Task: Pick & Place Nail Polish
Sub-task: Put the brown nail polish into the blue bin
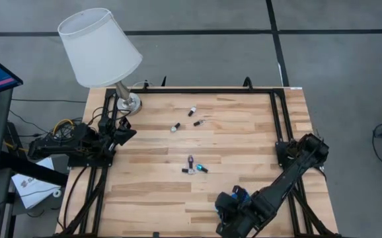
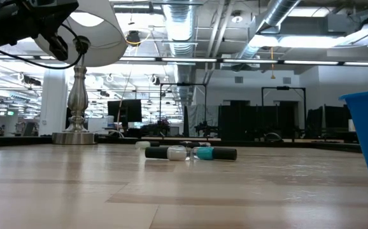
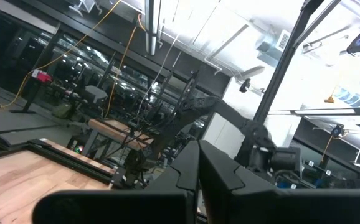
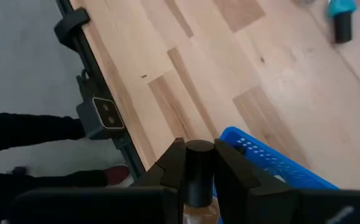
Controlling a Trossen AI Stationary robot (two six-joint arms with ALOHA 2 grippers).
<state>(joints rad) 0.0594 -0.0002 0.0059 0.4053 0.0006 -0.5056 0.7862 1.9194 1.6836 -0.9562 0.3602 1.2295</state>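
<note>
Several tiny nail polish bottles lie on their sides on the wooden table: three near the far middle [image 1: 192,112] and three at the centre [image 1: 192,166], which also show in the low view [image 2: 190,152]. My right gripper [image 1: 226,210] is at the near edge, beside the small blue tray [image 4: 273,163], and is shut on a dark-capped bottle [image 4: 198,171]. My left gripper [image 1: 129,133] hovers at the table's left side near the lamp, shut and empty. My right gripper pinches the bottle's dark round cap [image 4: 198,163] between its two fingers, one on each side. The cap ends about level with the fingertips. The bottle's body lies back between the fingers and is mostly hidden. It is held clear of the table, beside the blue tray's rim.
A lamp with a white shade [image 1: 100,46] and a metal base [image 1: 127,101] stands at the far left corner. A black frame [image 1: 204,90] rims the table. A person's dark clothes and a red shoe [image 4: 114,175] show just beyond the near edge.
</note>
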